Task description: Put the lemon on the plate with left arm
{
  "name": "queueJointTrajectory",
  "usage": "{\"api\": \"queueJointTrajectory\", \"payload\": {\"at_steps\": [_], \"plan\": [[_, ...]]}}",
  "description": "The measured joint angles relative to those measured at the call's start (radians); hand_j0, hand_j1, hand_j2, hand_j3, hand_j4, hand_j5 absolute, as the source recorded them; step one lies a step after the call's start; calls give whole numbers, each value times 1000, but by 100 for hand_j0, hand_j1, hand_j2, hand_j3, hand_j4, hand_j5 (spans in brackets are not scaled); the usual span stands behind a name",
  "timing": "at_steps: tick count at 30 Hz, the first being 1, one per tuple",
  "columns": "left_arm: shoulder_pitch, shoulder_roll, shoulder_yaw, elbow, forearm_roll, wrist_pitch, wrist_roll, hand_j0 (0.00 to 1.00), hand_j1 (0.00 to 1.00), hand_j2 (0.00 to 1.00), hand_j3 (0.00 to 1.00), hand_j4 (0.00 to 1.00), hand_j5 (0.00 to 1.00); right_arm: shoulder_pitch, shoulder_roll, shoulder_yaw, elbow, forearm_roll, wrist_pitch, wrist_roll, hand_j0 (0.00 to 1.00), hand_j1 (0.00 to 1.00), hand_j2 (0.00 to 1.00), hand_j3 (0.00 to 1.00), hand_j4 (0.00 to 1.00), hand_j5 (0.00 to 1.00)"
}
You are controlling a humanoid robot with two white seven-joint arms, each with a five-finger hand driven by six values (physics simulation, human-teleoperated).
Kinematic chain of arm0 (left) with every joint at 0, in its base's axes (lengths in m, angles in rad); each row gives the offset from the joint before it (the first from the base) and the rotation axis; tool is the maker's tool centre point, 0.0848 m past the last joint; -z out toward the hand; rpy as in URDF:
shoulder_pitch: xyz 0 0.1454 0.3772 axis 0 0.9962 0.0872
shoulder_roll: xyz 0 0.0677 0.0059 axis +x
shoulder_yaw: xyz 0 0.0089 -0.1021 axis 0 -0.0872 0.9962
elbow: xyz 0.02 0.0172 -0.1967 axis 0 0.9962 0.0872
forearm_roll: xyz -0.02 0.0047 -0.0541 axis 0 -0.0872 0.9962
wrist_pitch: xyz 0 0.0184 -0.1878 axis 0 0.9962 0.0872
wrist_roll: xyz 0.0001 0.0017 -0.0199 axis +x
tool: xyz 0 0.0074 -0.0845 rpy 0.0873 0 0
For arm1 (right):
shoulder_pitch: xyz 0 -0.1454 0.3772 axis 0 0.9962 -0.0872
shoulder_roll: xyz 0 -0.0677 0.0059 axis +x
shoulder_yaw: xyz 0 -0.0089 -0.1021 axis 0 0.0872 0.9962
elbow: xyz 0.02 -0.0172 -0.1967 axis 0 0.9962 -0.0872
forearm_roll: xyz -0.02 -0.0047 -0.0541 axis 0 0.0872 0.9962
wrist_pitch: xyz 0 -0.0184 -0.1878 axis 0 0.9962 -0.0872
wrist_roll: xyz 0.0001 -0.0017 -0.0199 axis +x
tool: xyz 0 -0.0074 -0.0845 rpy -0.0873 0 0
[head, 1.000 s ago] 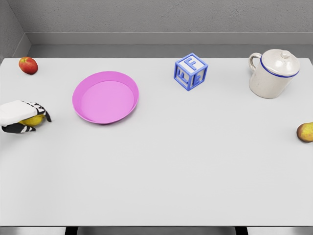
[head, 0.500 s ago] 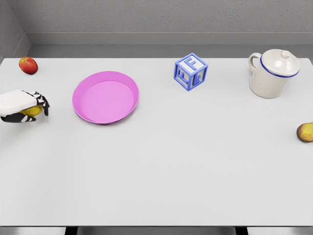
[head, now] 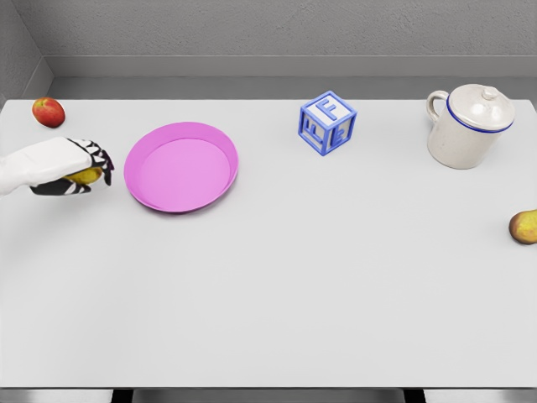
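Note:
My left hand (head: 77, 170) comes in from the left edge with its fingers curled around the yellow lemon (head: 86, 176), of which only a small part shows under the palm. The hand is held above the table, just left of the pink plate (head: 181, 166). A narrow gap separates the fingertips from the plate's left rim. The plate holds nothing. My right arm is out of view.
A red apple (head: 49, 112) lies at the far left corner, behind the hand. A blue letter block (head: 327, 122) stands right of the plate, a white blue-rimmed pot (head: 466, 126) at the far right, and a yellow-brown fruit (head: 524, 227) at the right edge.
The left hand, holding the lemon, has risen and moved right and away from me, from the table's left edge towards the plate's left rim.

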Motion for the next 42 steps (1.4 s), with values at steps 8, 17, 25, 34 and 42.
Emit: {"api": "queueJointTrajectory", "payload": {"at_steps": [8, 17, 25, 34, 42], "plan": [[-8, -35, -1, -30, -3, 0, -8, 46, 46, 46, 46, 46, 46, 0, 0, 0, 0, 0, 0, 0, 100, 100, 100, 100, 100, 100], [-18, -90, -1, -51, -7, 0, -24, 46, 46, 46, 46, 46, 46, 0, 0, 0, 0, 0, 0, 0, 100, 100, 100, 100, 100, 100], [-43, -149, -1, -53, -6, 0, -43, 47, 47, 47, 47, 47, 47, 0, 0, 0, 0, 0, 0, 0, 100, 100, 100, 100, 100, 100], [-77, -226, 0, -38, -18, 0, -73, 48, 48, 48, 48, 48, 48, 0, 0, 0, 0, 0, 0, 0, 100, 100, 100, 100, 100, 100], [-91, -283, 14, -3, -16, 0, -89, 100, 100, 100, 100, 100, 100, 0, 0, 0, 0, 0, 0, 0, 100, 100, 100, 100, 100, 100]]}}
